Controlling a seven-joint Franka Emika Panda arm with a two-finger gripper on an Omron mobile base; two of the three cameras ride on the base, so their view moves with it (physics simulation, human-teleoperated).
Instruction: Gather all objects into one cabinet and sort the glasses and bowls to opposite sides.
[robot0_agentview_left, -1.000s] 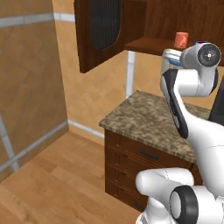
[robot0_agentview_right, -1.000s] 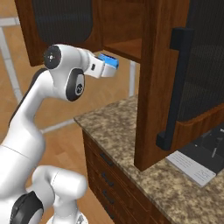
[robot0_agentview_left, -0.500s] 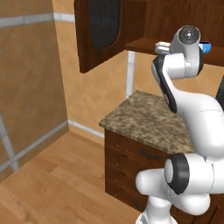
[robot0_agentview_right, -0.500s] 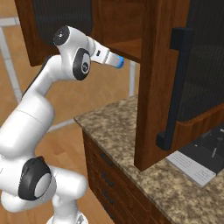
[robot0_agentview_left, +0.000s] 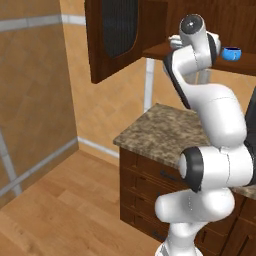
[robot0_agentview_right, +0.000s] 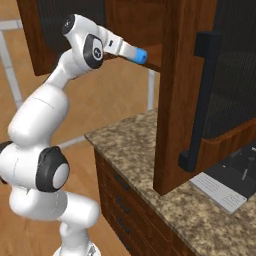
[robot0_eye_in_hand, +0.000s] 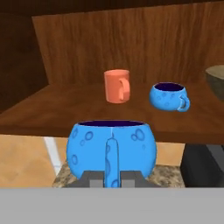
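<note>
Raised since the earlier frames, the arm now reaches up to the level of the cabinet (robot0_agentview_left: 115, 40) shelf, carrying the held cup with it. Gripper (robot0_eye_in_hand: 111, 178): closed on the handle of a bright-blue cup (robot0_eye_in_hand: 111, 149), which sits directly ahead of the finger tips with its handle pinched between them. In the right base view this blue cup (robot0_agentview_right: 141, 55) shows at the tip of the hand, just at the front edge of the open cabinet's shelf (robot0_agentview_right: 155, 56). On the shelf (robot0_eye_in_hand: 87, 109) beyond it stand an orange-red mug (robot0_eye_in_hand: 117, 86), upright with its handle to the right, and a second blue cup (robot0_eye_in_hand: 168, 96) just beside it. At the right edge, part of the wooden bowl (robot0_eye_in_hand: 216, 80) rests on the same shelf. Below lies a speckled stone counter (robot0_agentview_left: 165, 130) over brown drawers (robot0_agentview_left: 145, 185).
</note>
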